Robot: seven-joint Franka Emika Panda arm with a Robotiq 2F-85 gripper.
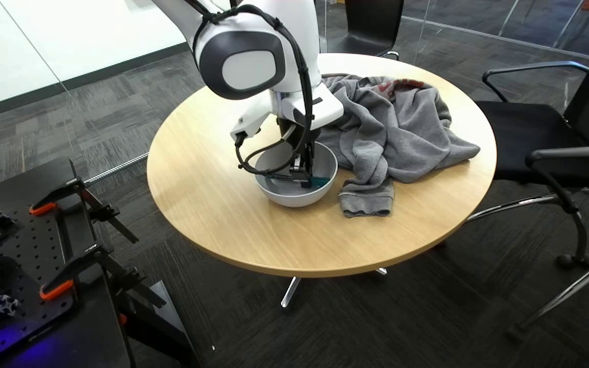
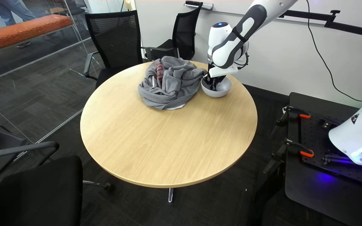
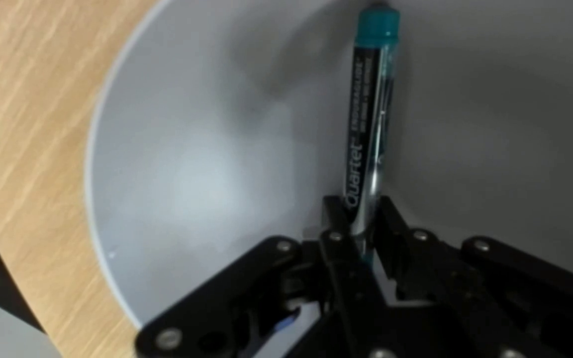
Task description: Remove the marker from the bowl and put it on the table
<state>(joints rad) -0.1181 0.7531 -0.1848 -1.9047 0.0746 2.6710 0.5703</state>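
The marker (image 3: 366,109) is slim, with a teal cap and a dark printed label. In the wrist view it lies in the bowl (image 3: 192,149). My gripper (image 3: 359,204) reaches into the bowl, with its two fingers closed against both sides of the marker near its lower end. A teal part of the marker (image 1: 320,181) shows beside the fingertips (image 1: 306,181) in an exterior view. The pale grey bowl (image 1: 297,200) stands upright on the round tan table (image 1: 212,168). The bowl (image 2: 225,88) and table (image 2: 168,141) also show in an exterior view, where the marker is hidden.
A crumpled grey sweatshirt (image 1: 402,133) lies on the table right beside the bowl; it also shows in an exterior view (image 2: 174,84). Black chairs (image 2: 115,40) stand around the table. A small blue patch (image 3: 285,322), unclear what, shows between the gripper links.
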